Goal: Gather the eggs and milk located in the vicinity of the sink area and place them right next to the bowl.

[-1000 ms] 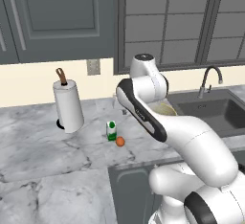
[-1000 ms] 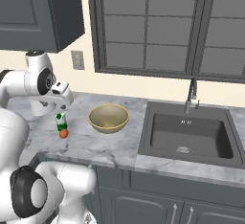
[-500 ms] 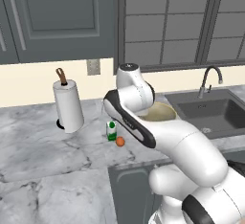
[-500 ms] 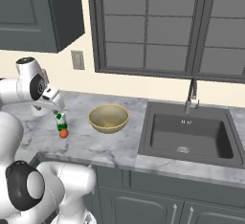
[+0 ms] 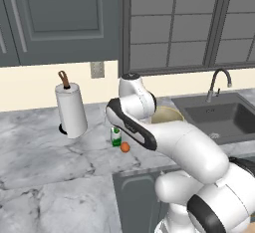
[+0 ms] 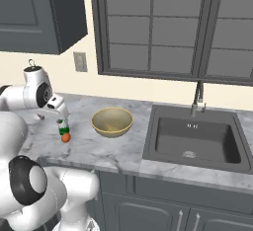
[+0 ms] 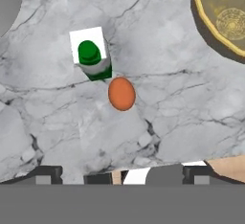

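The milk [image 7: 91, 55], a small white carton with a green cap and green lower band, stands upright on the marble counter. One orange-brown egg [image 7: 121, 94] lies right beside it. My gripper [image 7: 122, 173] hovers above them, open, with nothing between its fingers. The tan-yellow bowl [image 7: 222, 15] is at the top right of the hand view, a short way from the egg. In the right base view the gripper [image 6: 63, 114] hangs just over the milk [image 6: 63, 126] and egg [image 6: 65, 137], left of the bowl [image 6: 112, 121]. The sink [image 6: 195, 138] lies further right.
A tall paper towel roll [image 5: 69, 110] stands on the counter left of the milk [image 5: 115, 136] and egg [image 5: 125, 147]. A curved faucet [image 6: 197, 99] rises behind the sink. My own arm partly covers the bowl [image 5: 167, 115]. The counter's front edge is close to the egg.
My arm has come lower, bringing the hand down over the milk and egg. Milk, egg and bowl have stayed where they were.
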{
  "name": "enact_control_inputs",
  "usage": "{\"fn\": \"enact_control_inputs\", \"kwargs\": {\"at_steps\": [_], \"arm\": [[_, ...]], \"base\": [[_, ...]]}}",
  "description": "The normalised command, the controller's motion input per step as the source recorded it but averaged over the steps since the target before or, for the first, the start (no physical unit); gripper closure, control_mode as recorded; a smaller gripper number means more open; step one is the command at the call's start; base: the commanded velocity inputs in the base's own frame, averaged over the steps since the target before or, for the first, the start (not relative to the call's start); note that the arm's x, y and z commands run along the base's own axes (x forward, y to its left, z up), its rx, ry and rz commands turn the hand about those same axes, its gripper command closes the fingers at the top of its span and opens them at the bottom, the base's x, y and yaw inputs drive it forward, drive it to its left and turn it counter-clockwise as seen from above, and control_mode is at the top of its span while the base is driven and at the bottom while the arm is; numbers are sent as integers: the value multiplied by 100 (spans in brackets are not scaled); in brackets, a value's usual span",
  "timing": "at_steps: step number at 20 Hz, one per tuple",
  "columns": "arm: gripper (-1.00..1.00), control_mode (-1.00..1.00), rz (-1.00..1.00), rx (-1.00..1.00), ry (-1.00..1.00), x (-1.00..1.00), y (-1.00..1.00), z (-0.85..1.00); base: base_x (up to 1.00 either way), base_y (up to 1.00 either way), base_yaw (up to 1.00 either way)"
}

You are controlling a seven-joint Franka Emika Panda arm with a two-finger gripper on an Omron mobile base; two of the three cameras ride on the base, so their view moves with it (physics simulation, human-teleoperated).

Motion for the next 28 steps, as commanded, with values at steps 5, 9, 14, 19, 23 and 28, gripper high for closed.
{"fn": "enact_control_inputs", "kwargs": {"at_steps": [5, 9, 14, 19, 23, 28], "arm": [[-100, -100, 0, 0, 2, 38, 0, -16], [-100, -100, 0, 0, 0, 30, 2, 0], [-100, -100, 0, 0, 0, 16, 4, 0], [-100, -100, 0, 0, 0, 21, 2, -13], [-100, -100, -3, 0, 0, 10, 0, -30], [-100, -100, -4, 0, 0, 6, 2, -28]], "base": [[0, 0, 0], [0, 0, 0], [0, 0, 0], [0, 0, 0], [0, 0, 0], [0, 0, 0]]}}
